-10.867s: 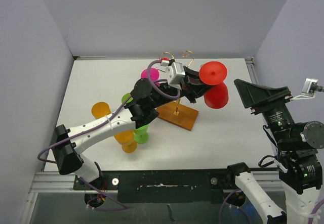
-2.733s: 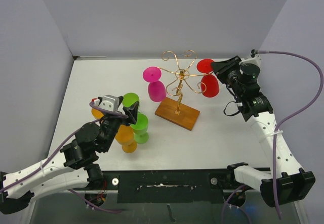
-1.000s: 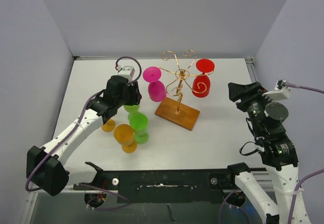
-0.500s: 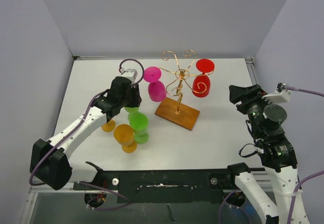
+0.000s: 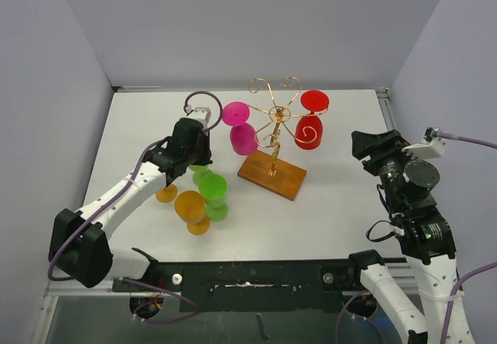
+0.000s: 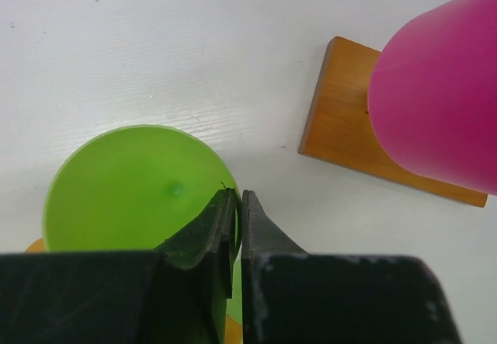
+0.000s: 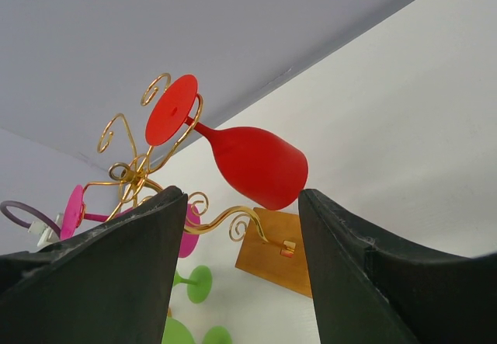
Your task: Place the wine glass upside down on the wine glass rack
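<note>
The gold wire wine glass rack stands on its brown wooden base mid-table. A pink glass and a red glass hang upside down on it. My left gripper is shut on the rim of a green wine glass, with one finger inside the bowl; the pink glass is to its right. My right gripper is open and empty, right of the rack, and faces the red glass.
A second green glass and two orange glasses stand close together just in front of my left gripper. Grey walls close in the back and sides.
The left arm let go of the red glass at the rack, drew back, then reached to the green glass and closed on its rim. The right arm drew back from the red glass.
</note>
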Controlling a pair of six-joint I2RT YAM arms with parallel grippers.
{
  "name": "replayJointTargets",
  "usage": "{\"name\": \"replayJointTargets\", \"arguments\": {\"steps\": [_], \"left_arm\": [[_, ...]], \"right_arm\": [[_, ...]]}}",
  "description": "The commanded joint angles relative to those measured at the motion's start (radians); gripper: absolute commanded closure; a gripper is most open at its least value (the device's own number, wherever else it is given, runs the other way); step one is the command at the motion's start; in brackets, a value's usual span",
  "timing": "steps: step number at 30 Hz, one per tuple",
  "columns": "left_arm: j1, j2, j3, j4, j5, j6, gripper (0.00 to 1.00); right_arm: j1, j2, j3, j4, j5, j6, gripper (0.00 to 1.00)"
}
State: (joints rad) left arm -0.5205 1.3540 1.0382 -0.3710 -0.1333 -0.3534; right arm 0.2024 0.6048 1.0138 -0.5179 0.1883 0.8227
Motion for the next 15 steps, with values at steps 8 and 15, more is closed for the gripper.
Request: {"name": "replayJointTargets", "arguments": {"steps": [8,15], "left_arm": [[0.004,-0.148,0.107,-0.057,-0.129,0.052,1.0],[0.005,-0.27,0.154,-0.078,-0.175,0.071,1.0]], "right_arm": [[-0.006,0.0,0.011,0.033,0.01,0.023,0.4],[-0.005,0.006,0.004,0.071,-0.032,0.039,0.4]]}}
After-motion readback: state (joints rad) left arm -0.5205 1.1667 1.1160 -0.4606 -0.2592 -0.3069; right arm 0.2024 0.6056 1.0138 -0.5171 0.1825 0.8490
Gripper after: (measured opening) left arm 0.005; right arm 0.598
